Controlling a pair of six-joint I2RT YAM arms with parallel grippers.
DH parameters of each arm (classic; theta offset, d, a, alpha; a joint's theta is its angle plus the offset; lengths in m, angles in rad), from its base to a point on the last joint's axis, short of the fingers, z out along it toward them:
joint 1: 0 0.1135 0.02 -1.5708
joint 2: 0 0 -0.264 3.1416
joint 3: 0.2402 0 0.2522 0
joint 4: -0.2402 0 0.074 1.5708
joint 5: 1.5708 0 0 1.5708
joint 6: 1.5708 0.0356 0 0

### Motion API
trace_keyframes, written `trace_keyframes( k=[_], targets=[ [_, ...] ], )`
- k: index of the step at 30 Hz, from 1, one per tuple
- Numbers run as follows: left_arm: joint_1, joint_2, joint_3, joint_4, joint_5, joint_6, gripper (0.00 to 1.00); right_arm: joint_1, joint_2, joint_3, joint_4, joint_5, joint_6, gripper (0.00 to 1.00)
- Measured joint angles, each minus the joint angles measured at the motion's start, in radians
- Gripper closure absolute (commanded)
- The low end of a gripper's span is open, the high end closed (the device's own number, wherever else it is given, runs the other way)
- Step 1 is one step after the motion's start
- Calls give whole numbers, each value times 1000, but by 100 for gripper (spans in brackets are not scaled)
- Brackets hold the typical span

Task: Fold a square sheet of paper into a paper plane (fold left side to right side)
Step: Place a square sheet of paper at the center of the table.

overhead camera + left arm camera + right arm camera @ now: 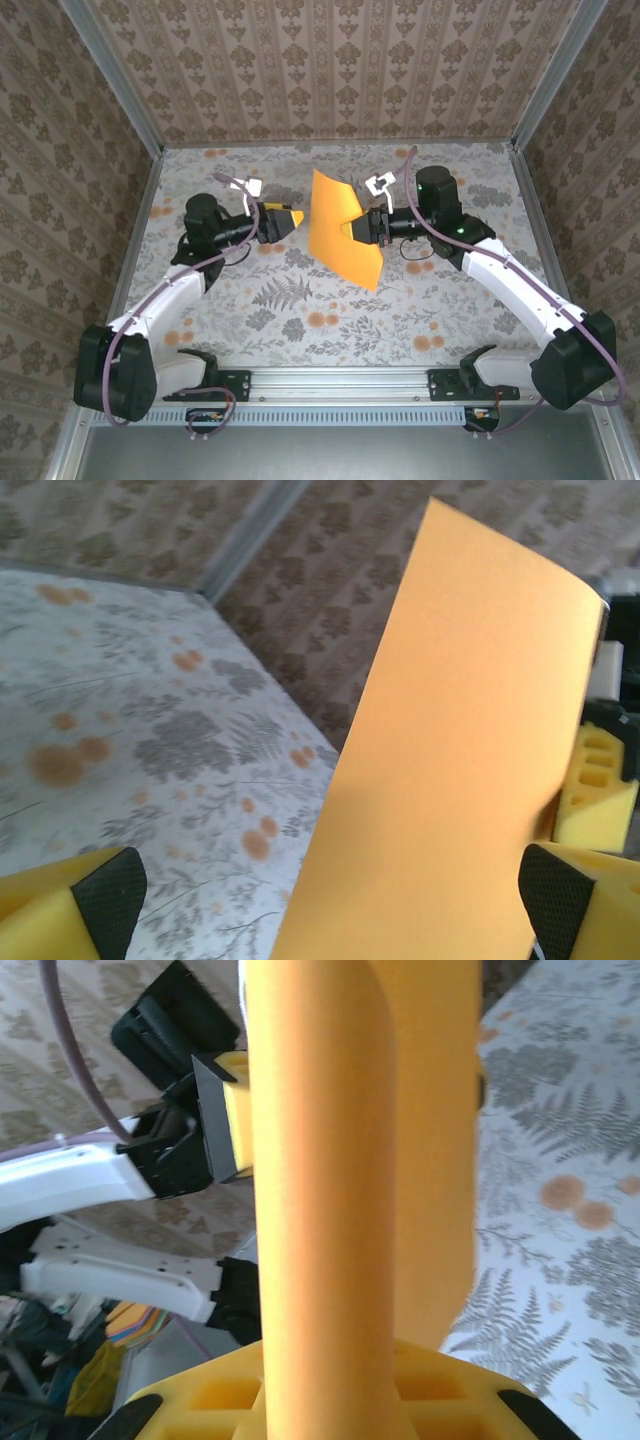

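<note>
The square sheet of paper [335,225], bright orange, stands upright in the air above the middle of the table, bent into a curve. My right gripper [360,228] is shut on its right side; in the right wrist view the sheet [340,1160] rises from between the yellow jaws of that gripper [330,1415]. My left gripper [296,219] is open just left of the sheet and apart from it. In the left wrist view the paper [450,760] hangs between and beyond the spread fingertips [110,900] of the left gripper [330,915]. A paper plane is out of view.
The floral tablecloth [300,300] covers the table inside patterned walls with metal corner posts [110,75]. The arm bases sit on the rail [340,380] at the near edge. Both arms reach towards the table's middle.
</note>
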State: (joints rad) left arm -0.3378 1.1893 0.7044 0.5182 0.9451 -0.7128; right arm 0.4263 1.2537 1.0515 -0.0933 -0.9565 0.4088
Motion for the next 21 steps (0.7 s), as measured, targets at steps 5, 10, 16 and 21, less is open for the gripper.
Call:
trace_keyframes(
  k=[5, 10, 16, 21],
  targets=[
    [-70, 25, 64, 38, 58, 0, 7, 4, -24, 16, 15, -51, 12, 78],
    [-101, 42, 90, 59, 93, -6, 60, 3, -30, 31, -16, -33, -13, 74],
    [-100, 42, 91, 16, 78, 17, 96, -19, -30, 31, -95, 91, -50, 53],
    [-100, 51, 87, -72, 19, 41, 100, -46, -30, 29, -200, 292, -86, 33]
  ],
)
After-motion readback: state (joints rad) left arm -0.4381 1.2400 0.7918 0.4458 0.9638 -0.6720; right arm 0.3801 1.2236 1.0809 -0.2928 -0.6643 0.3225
